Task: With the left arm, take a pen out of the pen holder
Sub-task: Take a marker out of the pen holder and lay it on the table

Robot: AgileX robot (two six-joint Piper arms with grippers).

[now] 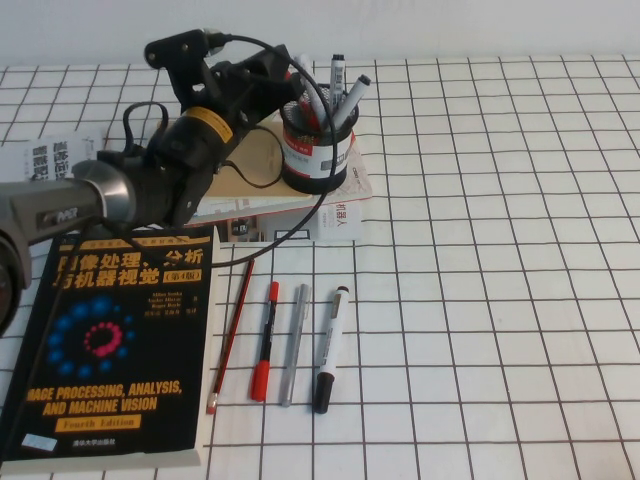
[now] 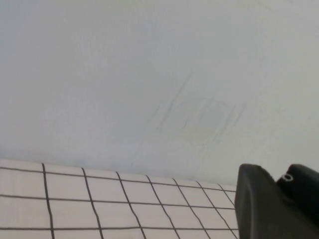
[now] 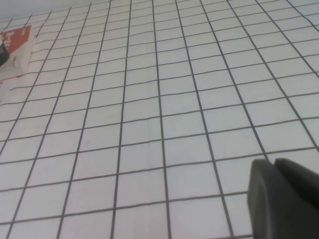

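Observation:
A black mesh pen holder (image 1: 318, 150) with a white label stands on a flat pad at the back of the table and holds several markers (image 1: 350, 100). My left gripper (image 1: 292, 88) reaches in over the holder's left rim. Its fingers are shut on a white marker (image 1: 311, 95) that still stands in the holder. In the left wrist view the left gripper (image 2: 279, 174) shows two dark fingers close together against the wall, with the marker hidden. My right gripper (image 3: 273, 164) hangs shut over bare grid tabletop and is out of the high view.
A thick black book (image 1: 100, 340) lies at the front left. Beside it lie a red pencil (image 1: 231, 335), a red pen (image 1: 265, 340), a silver pen (image 1: 296, 343) and a black marker (image 1: 330, 348). A small card (image 1: 340, 222) lies before the holder.

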